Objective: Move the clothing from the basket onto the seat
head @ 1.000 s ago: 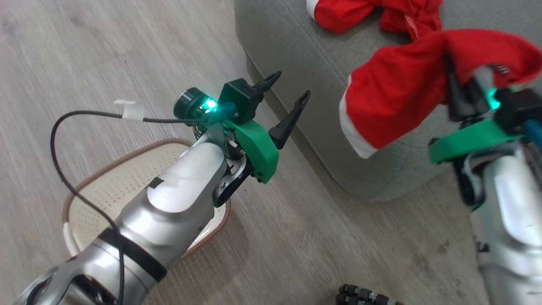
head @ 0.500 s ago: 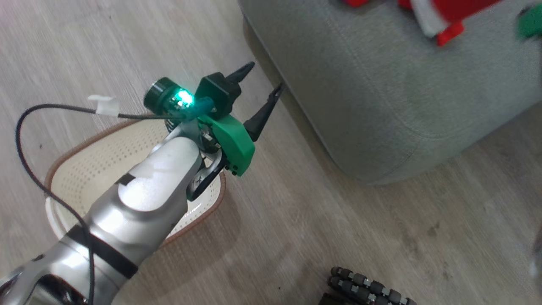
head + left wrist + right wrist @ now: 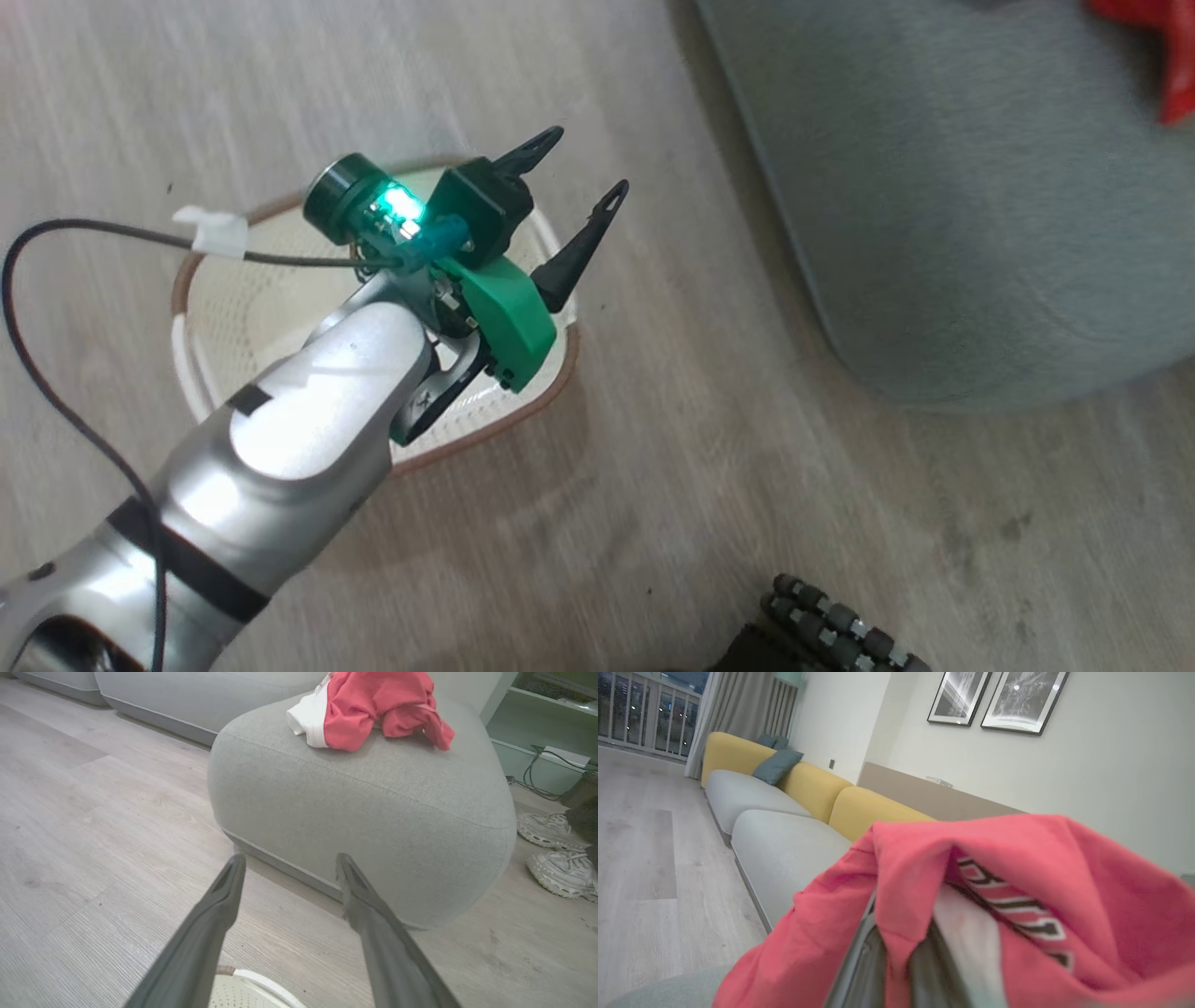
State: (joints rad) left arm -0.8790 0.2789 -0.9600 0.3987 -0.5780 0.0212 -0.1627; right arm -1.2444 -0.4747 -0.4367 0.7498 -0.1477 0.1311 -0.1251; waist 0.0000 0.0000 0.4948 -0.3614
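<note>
My left gripper (image 3: 579,170) (image 3: 289,858) hangs open and empty over the far edge of the cream basket (image 3: 191,308), above the wood floor. A piece of the basket's rim (image 3: 254,984) lies below the fingers, and the inside that shows is bare perforated plastic. The grey-green seat (image 3: 980,233) (image 3: 373,802) stands just beyond. On its top lies a crumpled red garment with a white part (image 3: 369,709). A scrap of red clothing (image 3: 1178,65) sits at the head view's top right. My right gripper (image 3: 896,961) is shut on another red garment (image 3: 1017,858), which drapes over its fingertips.
A long grey and yellow sofa (image 3: 784,812) runs along the wall. Two pale sneakers (image 3: 556,858) and cables lie on the floor right of the seat. My wheeled base (image 3: 840,635) juts in at the head view's bottom edge.
The head camera has swung, so the basket sits higher in the picture and the seat further right. My right gripper carried its red garment out of the head view. The left gripper stays open.
</note>
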